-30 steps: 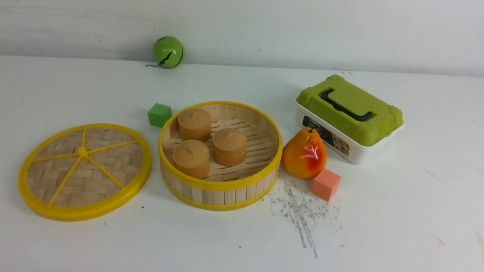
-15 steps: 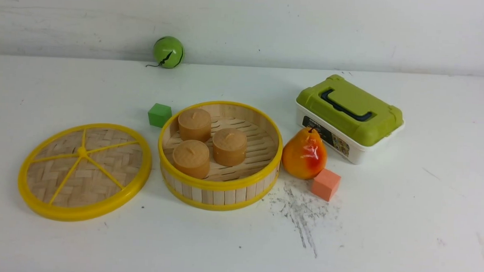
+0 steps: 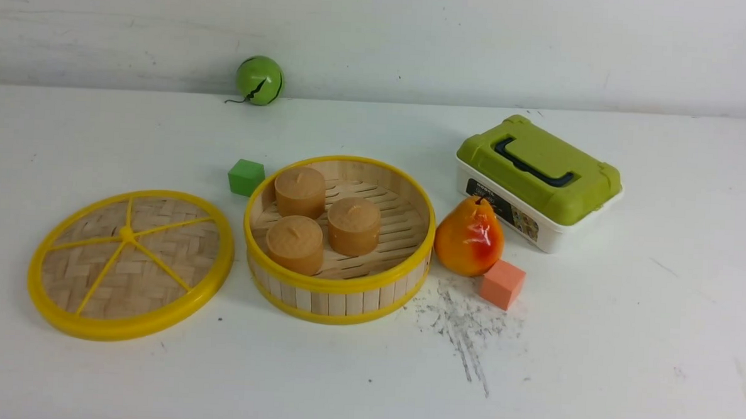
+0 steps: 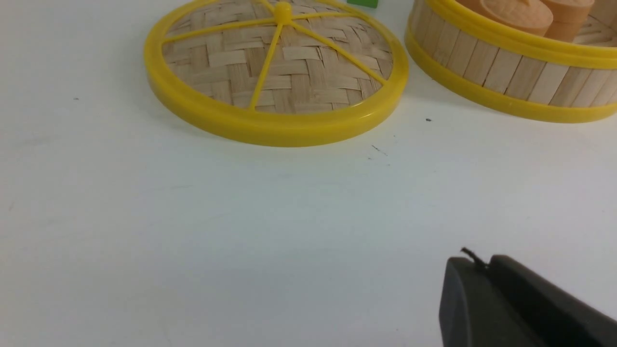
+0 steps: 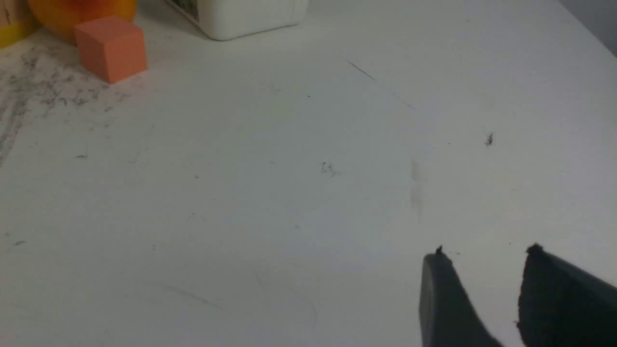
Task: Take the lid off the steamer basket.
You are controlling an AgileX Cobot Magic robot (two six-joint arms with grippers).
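No change vs 1 s ago: lid [image 3: 130, 264] lies on surface [image 3: 594, 345] toward left edge, off steamer basket [image 3: 339, 239]. Task looks done. Left pincer [image 4: 482, 264] clenched, right pincer [image 5: 482, 258] released; both hold nothing.

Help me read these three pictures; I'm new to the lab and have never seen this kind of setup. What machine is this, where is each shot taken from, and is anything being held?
This is a two-armed robot at a white table. The wide picture looks forward from between its arms, neither of which shows there. The other two come from cameras on each wrist, so the dark shapes at their lower edges are the hands: the left hand with its fingers together, the right hand with a gap between them. Neither holds anything.

On the table, the lid lies flat beside the steamer basket, already off. Three brown cylinders sit inside the basket. Around it are a pear, an orange cube, a green cube, a green ball and a green-lidded box.
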